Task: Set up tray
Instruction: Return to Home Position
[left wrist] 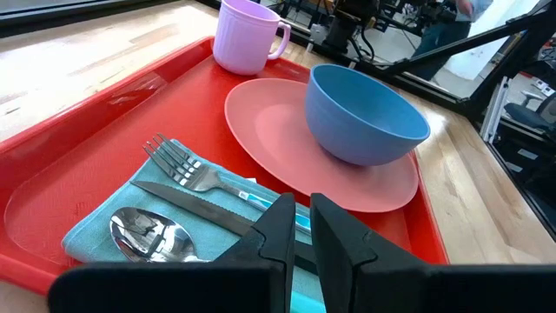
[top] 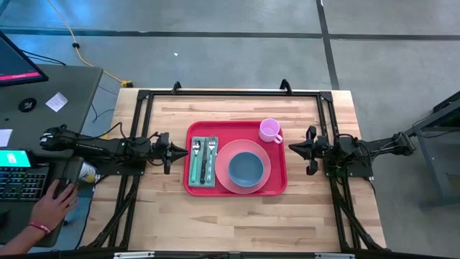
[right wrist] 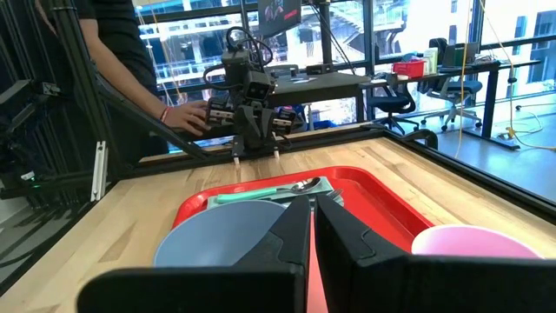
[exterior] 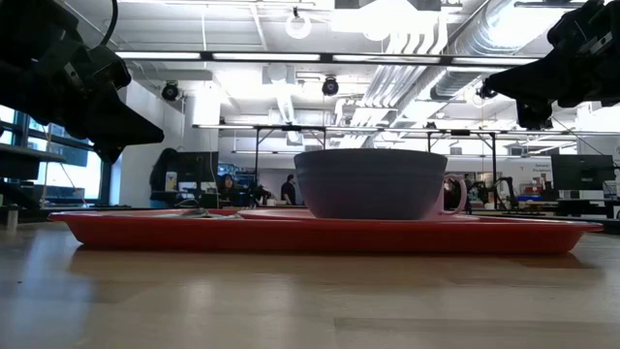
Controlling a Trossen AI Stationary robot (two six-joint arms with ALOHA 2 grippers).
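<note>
The red tray lies flat in the middle of the table. On it rests a pink plate carrying a blue bowl, a lilac mug at the far right corner, and a teal napkin with fork, knife and spoon on the left. My left gripper hovers slightly open just off the tray's left edge, above the table. My right gripper hovers shut just off the tray's right edge. The left wrist view shows the cutlery, bowl and mug clearly.
A black frame borders the table's far edge and sides. At the left stands a desk with a keyboard, and a person's hand rests there. Bare wood lies near the tray's front edge.
</note>
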